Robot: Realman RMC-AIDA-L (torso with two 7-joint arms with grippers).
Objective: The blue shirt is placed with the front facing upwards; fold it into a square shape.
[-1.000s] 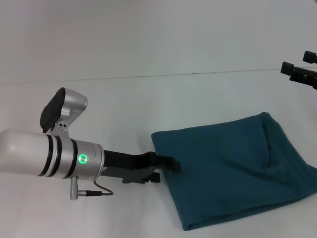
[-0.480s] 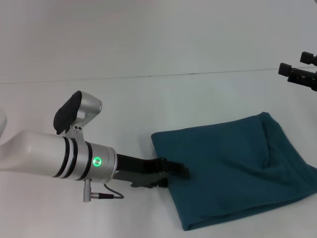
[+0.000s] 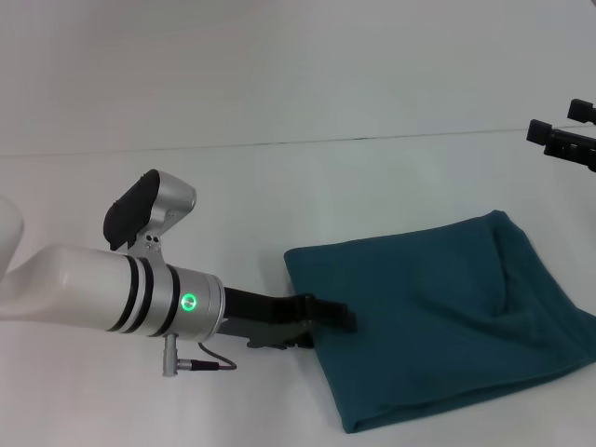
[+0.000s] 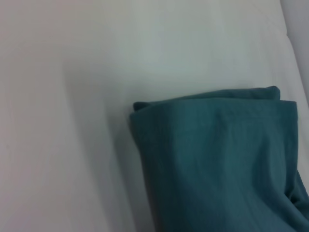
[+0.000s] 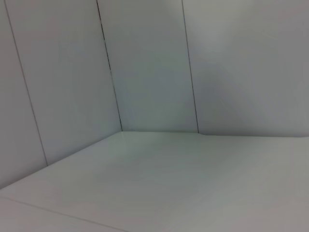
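Note:
The blue shirt (image 3: 438, 317) lies folded into a rough rectangle on the right of the white table (image 3: 279, 196), with no print showing. My left gripper (image 3: 328, 328) is at the shirt's left edge. Its jaws stand apart: the upper finger (image 3: 335, 317) lies over the cloth and the lower one is low beside the edge, its tip hidden. The left wrist view shows the folded shirt (image 4: 217, 164) and its layered corner, but no fingers. My right gripper (image 3: 559, 126) hangs high at the far right, away from the shirt, with its two tips apart.
The white tabletop stretches left of and behind the shirt, up to a seam line (image 3: 279, 142) at the back. The right wrist view shows only pale wall panels (image 5: 145, 72) and table surface.
My left arm has pushed to the right, so its upper finger now reaches farther over the shirt's left edge. The shirt and the right gripper have stayed put.

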